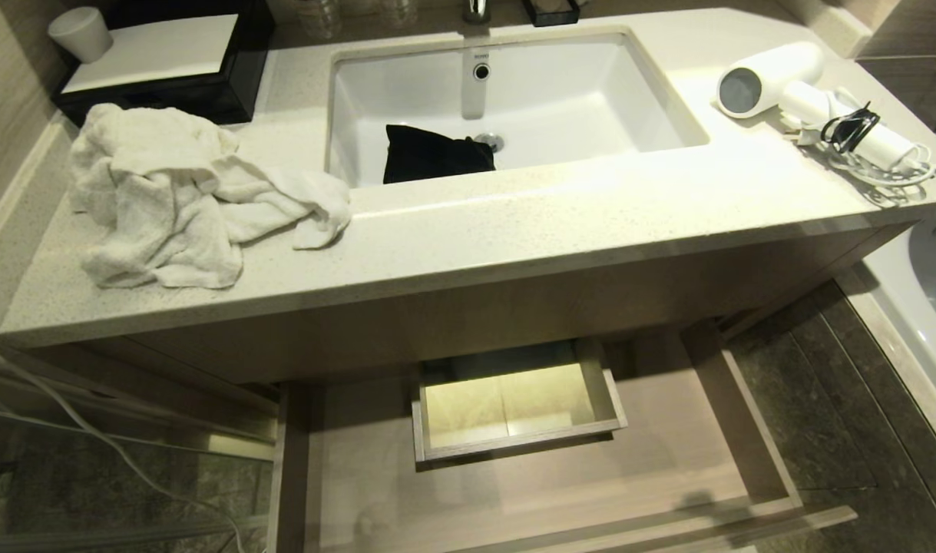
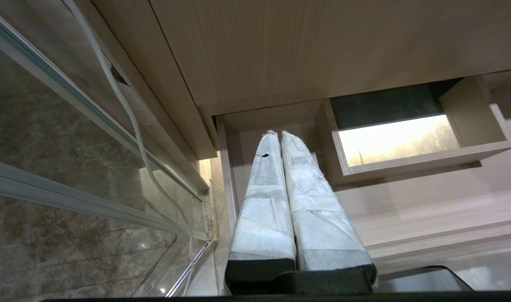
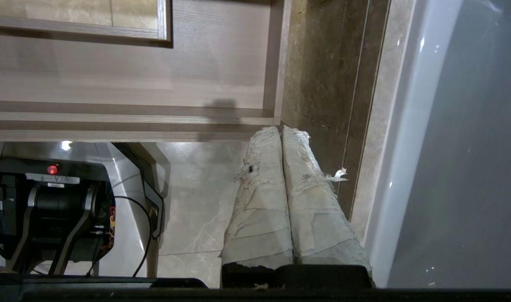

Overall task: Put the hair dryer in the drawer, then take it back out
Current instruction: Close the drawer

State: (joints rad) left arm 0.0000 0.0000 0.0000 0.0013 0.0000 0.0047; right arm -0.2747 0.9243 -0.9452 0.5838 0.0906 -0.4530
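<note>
Biggest risk: the drawer (image 1: 682,453) is pulled right out below the counter (image 1: 514,223), so its front rail sits between the robot and the vanity. An arm lifting from low down can clip that rail or the counter's front lip on the way up.

Next: the hair dryer (image 1: 790,96) lies at the far right of the counter, near the corner and next to the bathtub (image 1: 924,299). Its barrel points toward the sink (image 1: 514,100), and the handle and bundled cord (image 1: 867,146) trail toward the edge. A nudge instead of a clean grip probably shoves it toward that corner. The loose cord loops can snag a finger or drag on the edge during the lift.

Smaller: the drawer has a boxed cutout (image 1: 517,403) mid-back. Dropping the dryer there means it lands on the box rim or falls through, so aim for the open floor either side.

Right gripper (image 3: 280,130): clenched, fingers pressed together, empty, hanging over the floor by the drawer's right front corner and touching nothing.

Left gripper (image 2: 279,134): also pinched closed, empty, parked low by the drawer's left side.

The towel (image 1: 183,192) is well clear on the left.
</note>
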